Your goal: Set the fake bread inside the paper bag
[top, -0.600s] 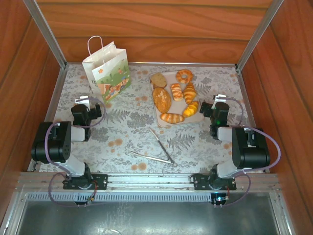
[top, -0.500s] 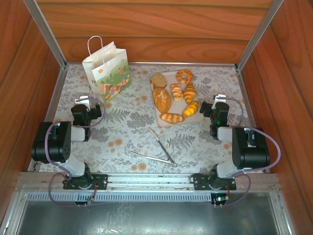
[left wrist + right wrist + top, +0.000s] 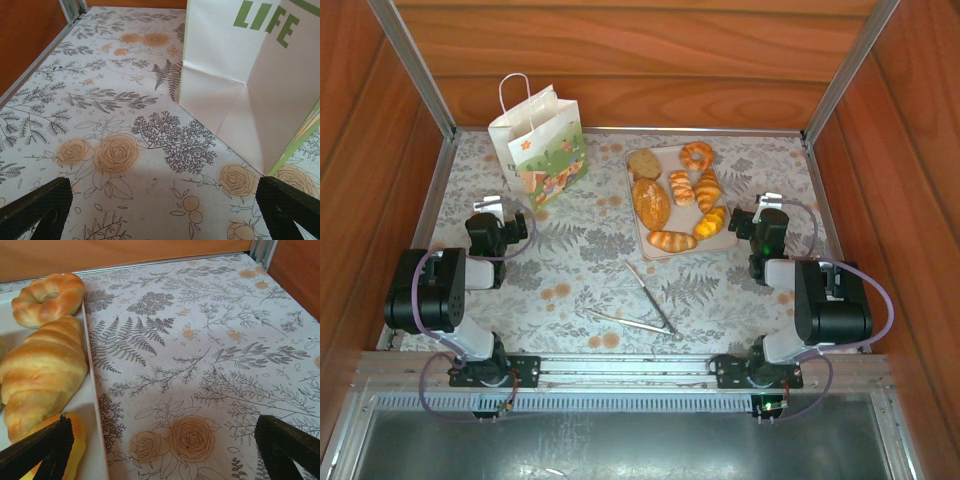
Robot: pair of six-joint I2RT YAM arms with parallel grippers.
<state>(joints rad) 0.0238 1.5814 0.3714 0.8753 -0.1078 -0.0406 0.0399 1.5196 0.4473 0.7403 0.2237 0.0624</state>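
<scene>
Fake bread point(image 3: 672, 200) all lies on the tray point(image 3: 722, 243), just right of centre, none bagged yet. Paper bag point(image 3: 538, 145) stands upright far left, mouth seemingly open. Left fingers point(image 3: 498, 212) spread wide, empty, facing the bag. Right fingers point(image 3: 767, 208) equally wide, empty, beside the tray, likely staged to pick.

paper bag point(image 3: 538, 140): white, green-orange print | fake bread point(image 3: 651, 203): golden-brown | tray point(image 3: 668, 160): seemingly beige
</scene>
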